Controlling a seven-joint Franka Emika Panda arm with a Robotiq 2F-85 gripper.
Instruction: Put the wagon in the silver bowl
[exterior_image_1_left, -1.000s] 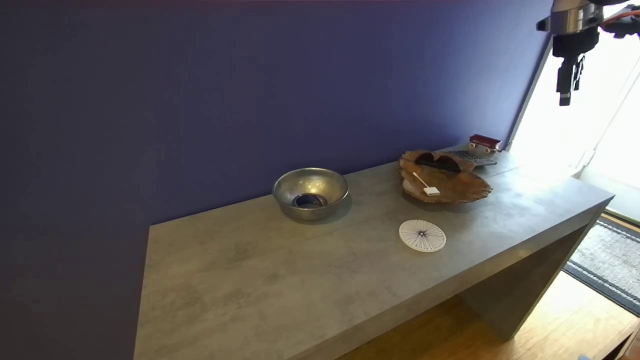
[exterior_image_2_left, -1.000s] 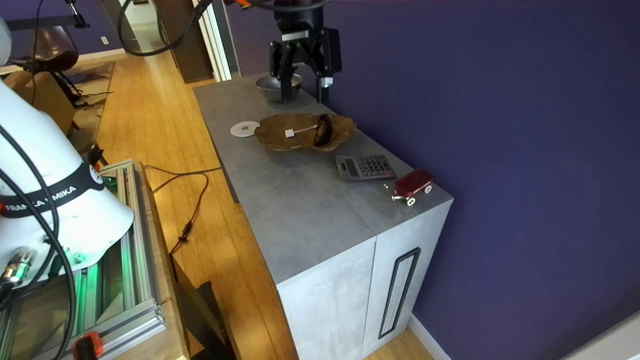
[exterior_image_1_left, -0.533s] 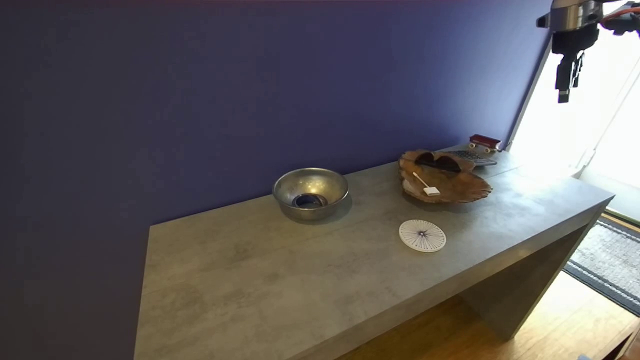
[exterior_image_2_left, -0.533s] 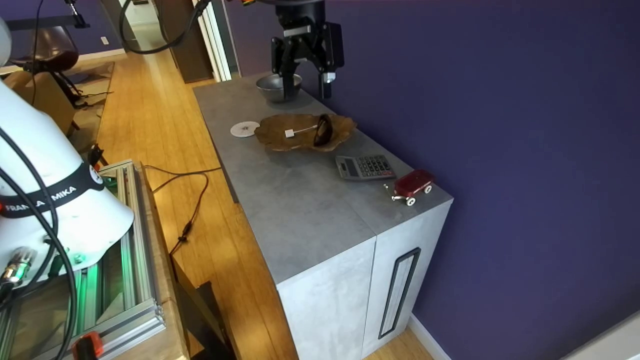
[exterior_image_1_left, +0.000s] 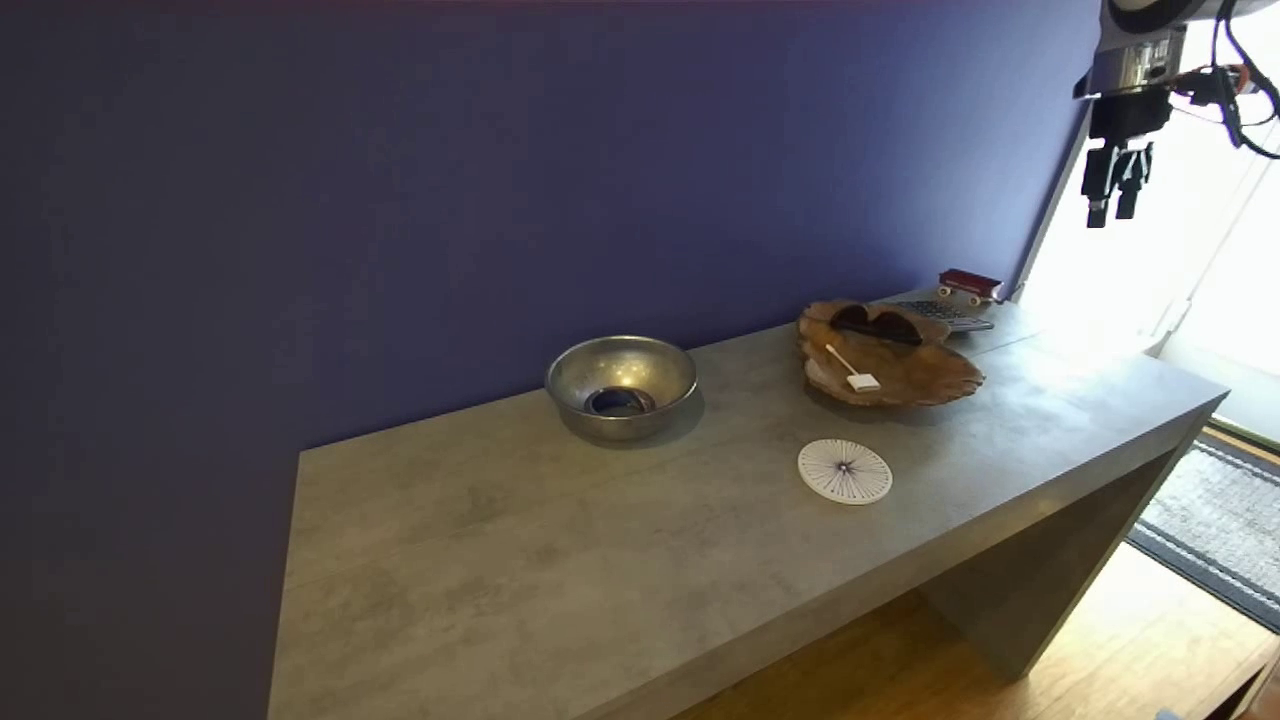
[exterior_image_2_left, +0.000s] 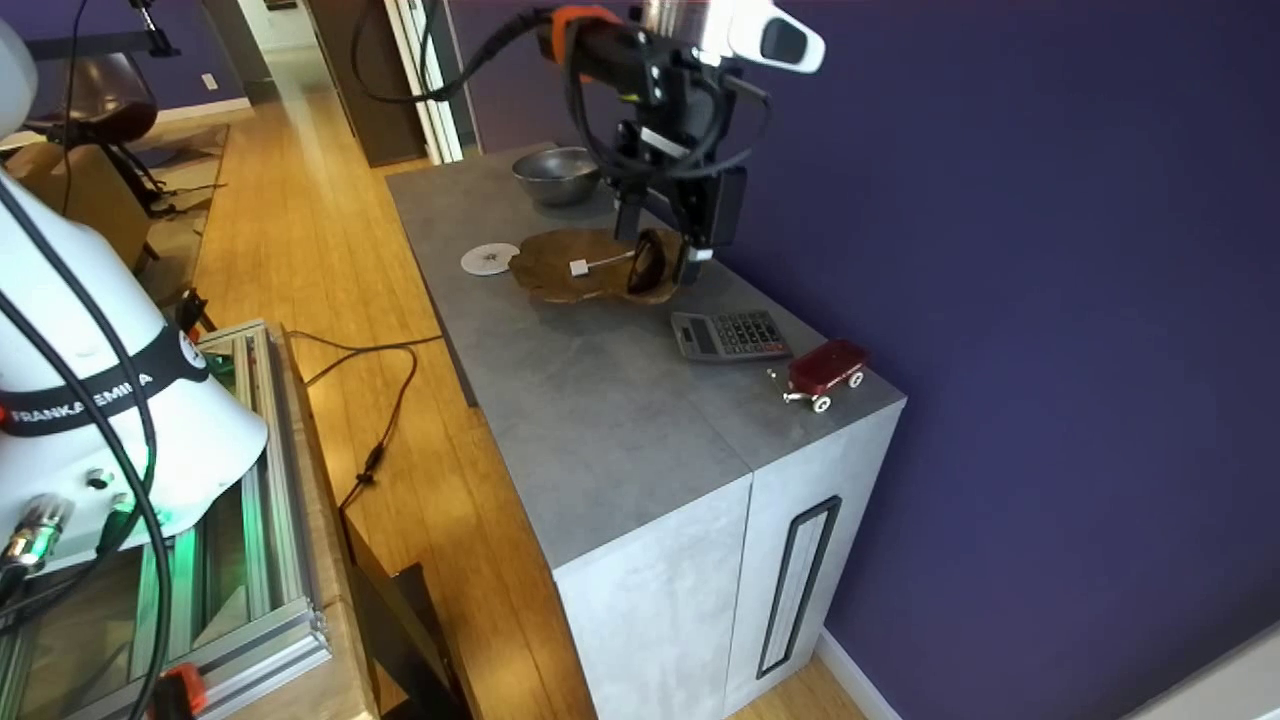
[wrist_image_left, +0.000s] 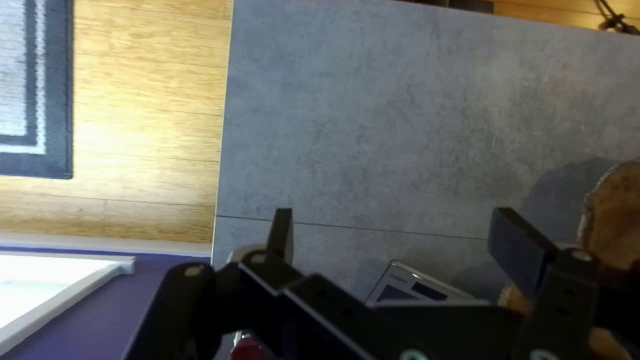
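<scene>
The wagon (exterior_image_1_left: 970, 284) is a small dark red toy with white wheels. It stands upright at the far end of the table by the purple wall. In an exterior view the wagon (exterior_image_2_left: 826, 367) has its handle pointing away from the wall. In the wrist view only a red corner of the wagon (wrist_image_left: 249, 349) shows past the gripper's body. The silver bowl (exterior_image_1_left: 608, 428) stands by the wall toward the other end; it also shows in an exterior view (exterior_image_2_left: 553, 182). My gripper (exterior_image_2_left: 657, 252) is open and empty, in the air above the table. Its fingers (wrist_image_left: 392, 215) are wide apart.
A grey calculator (exterior_image_2_left: 732, 334) lies between the wagon and a brown wooden dish (exterior_image_2_left: 570, 285). The dish holds sunglasses (exterior_image_1_left: 880, 325) and a white adapter (exterior_image_1_left: 862, 382). A white round disc (exterior_image_1_left: 845, 472) lies near the dish. The purple wall (exterior_image_2_left: 1050, 300) runs close behind the wagon.
My gripper has moved along the table toward the wagon's end and lower in both exterior views, and it has turned. The fingers stay open. The wagon and the bowl have not moved.
</scene>
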